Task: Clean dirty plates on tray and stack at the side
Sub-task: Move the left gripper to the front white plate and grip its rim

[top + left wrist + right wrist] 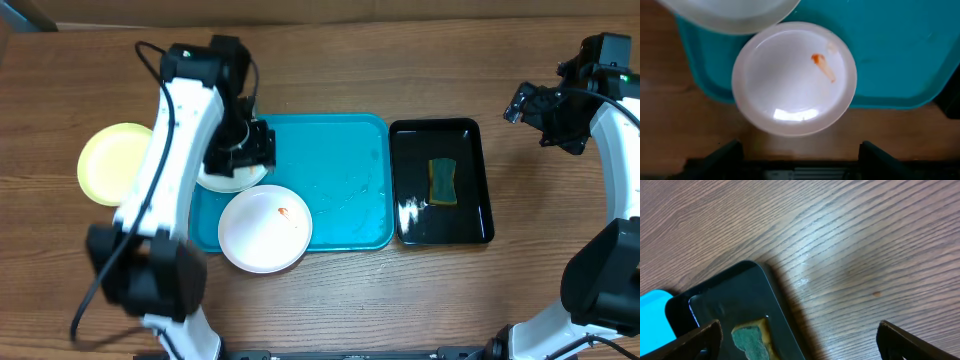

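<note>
One smeared plate (265, 228) is overhanging the front rim of the turquoise tray (350, 140), apparently awaiting cleaning, while the left fingers (725, 155) are hovering nearby, spread and empty, and the right fingers (695, 340), likewise released, are idling near the sponge (442, 181).

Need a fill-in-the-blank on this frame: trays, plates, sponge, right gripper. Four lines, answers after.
1. The narrow tray holding the sponge is ___.
2. The lime-green plate sits on the ___, left of the turquoise tray.
3. The smear on the white plate overhanging that tray's front edge is ___.
4. The right gripper has its jaws ___, holding nothing.

Missing words: black; table; orange; open.
</note>
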You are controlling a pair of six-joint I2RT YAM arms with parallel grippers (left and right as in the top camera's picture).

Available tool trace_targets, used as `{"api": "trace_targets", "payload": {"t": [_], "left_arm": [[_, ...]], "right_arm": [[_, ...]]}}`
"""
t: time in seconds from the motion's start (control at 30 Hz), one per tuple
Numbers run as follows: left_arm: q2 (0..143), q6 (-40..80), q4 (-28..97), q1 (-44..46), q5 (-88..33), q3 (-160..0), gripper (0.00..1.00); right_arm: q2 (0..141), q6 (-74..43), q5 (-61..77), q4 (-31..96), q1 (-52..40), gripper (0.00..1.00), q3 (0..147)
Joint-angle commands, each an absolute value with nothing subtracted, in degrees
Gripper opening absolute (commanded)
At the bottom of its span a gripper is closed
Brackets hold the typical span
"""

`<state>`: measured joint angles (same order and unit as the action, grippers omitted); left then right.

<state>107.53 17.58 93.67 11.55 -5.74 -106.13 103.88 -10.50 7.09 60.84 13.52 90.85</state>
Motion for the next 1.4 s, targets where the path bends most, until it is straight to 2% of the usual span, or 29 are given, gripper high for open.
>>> {"api": "trace_targets", "payload": {"t": [0.0, 0.1, 0.23, 0.3, 0.47, 0.67, 0.9, 1.0, 1.23, 1.37], "left_arm": [[99.1, 30.9, 96.8, 15.9, 7.0, -104.3, 0.77], [93.1, 35.4, 96.8, 17.8, 8.4, -99.3, 0.74], [86.0, 41.2, 94.4, 17.9, 9.6, -89.3, 0.57], [82.7, 43.5, 91.7, 17.6, 9.2, -82.9, 0.53], [77.0, 47.1, 83.8, 15.8, 5.6, -67.6, 0.53], [77.2, 47.7, 71.8, 9.9, 1.1, -54.2, 0.5], [77.5, 46.0, 65.3, 2.5, -1.2, -50.5, 0.44], [77.5, 43.5, 62.7, 2.6, -3.8, -48.4, 0.39], [77.5, 43.3, 54.7, 3.6, -5.3, -41.8, 0.38], [77.5, 43.3, 51.7, 3.7, -8.6, -40.1, 0.3]], "right_arm": [[102.9, -10.7, 7.1, 60.6, 13.9, 1.0, 91.1], [102.9, -10.7, 7.1, 60.6, 13.9, 1.0, 91.1], [102.9, -10.7, 7.1, 60.6, 13.9, 1.0, 91.1], [102.9, -10.7, 7.1, 60.6, 13.9, 1.0, 91.1], [102.9, -10.7, 7.1, 60.6, 13.9, 1.0, 91.1], [102.9, -10.7, 7.1, 60.6, 13.9, 1.0, 91.1], [102.9, -10.7, 7.1, 60.6, 13.9, 1.0, 91.1], [102.9, -10.7, 7.1, 60.6, 13.9, 1.0, 91.1], [102.9, -10.7, 7.1, 60.6, 13.9, 1.0, 91.1], [102.9, -10.7, 7.1, 60.6, 13.9, 1.0, 91.1]]}}
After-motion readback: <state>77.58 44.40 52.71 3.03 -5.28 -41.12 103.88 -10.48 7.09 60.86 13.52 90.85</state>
